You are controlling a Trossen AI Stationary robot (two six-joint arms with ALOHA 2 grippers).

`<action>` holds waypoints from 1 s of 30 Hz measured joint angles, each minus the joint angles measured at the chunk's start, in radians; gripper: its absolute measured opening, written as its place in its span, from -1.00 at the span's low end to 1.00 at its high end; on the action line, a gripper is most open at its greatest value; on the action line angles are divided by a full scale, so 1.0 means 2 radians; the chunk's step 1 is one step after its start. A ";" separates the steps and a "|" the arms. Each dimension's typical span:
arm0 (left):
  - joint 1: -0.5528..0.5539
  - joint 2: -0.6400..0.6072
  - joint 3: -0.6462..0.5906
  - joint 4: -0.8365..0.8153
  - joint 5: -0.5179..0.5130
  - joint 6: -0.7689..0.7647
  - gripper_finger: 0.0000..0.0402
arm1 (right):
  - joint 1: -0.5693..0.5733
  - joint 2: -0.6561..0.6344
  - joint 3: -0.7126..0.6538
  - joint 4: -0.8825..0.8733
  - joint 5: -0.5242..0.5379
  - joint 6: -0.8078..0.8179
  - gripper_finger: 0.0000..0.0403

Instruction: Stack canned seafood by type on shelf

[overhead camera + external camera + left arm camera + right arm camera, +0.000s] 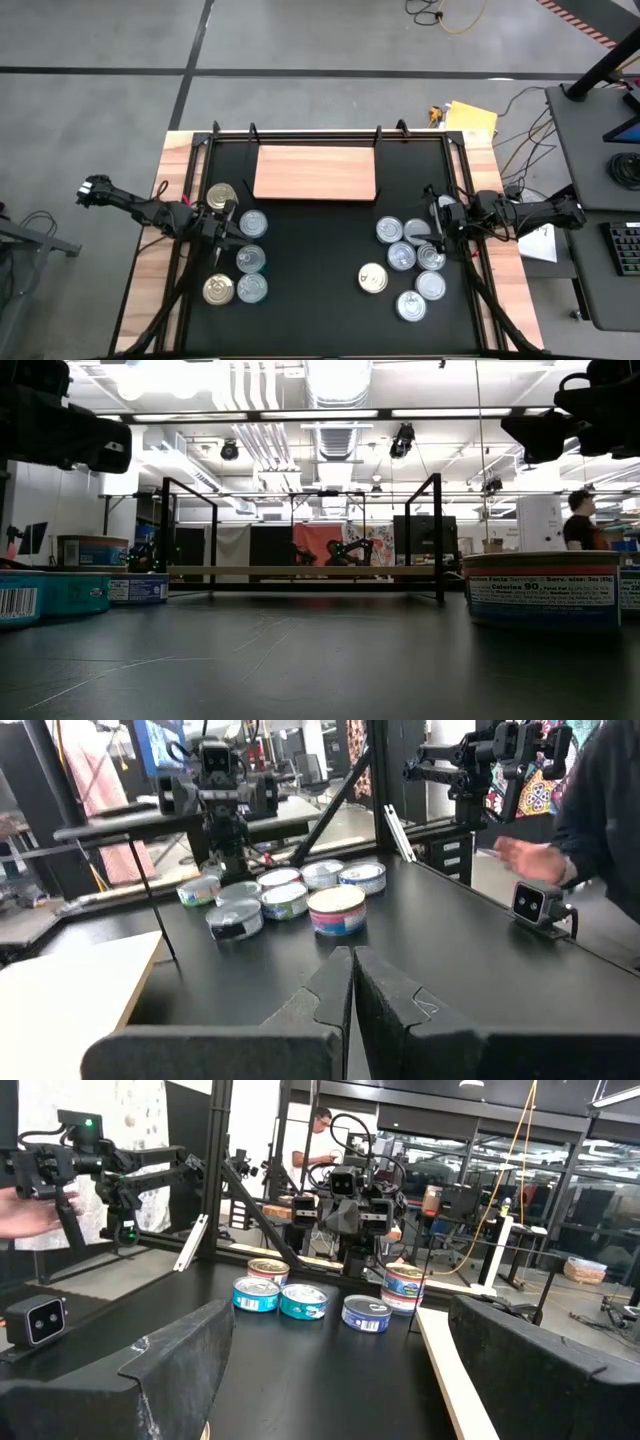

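Zero cans on the shelf point(315, 172) so far, all still on the table point(320, 310) in 2 clusters. Left gripper point(352, 982) fingers together, empty; right gripper point(330, 1370) spread wide, empty. Whole sort+stack job left imo.

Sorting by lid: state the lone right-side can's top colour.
Gold; the can shows best in the high view.

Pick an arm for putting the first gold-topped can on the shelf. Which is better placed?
Left, probably. The left gripper hovers beside a gold-topped can near the empty shelf, though its fingers are shut. The right gripper is open but sits farther from its gold can.
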 joint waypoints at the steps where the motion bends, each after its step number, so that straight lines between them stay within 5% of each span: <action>1: 0.000 0.000 0.000 0.013 0.000 -0.008 -1.00 | 0.000 0.000 0.000 0.000 0.000 0.000 0.78; 12: 0.000 0.001 0.000 0.216 -0.002 -0.085 -1.00 | 0.000 0.000 0.000 0.000 0.000 0.044 0.78; 30: 0.001 0.002 0.000 0.223 -0.009 -0.006 -1.00 | -0.001 0.006 0.000 0.100 0.040 0.158 0.78</action>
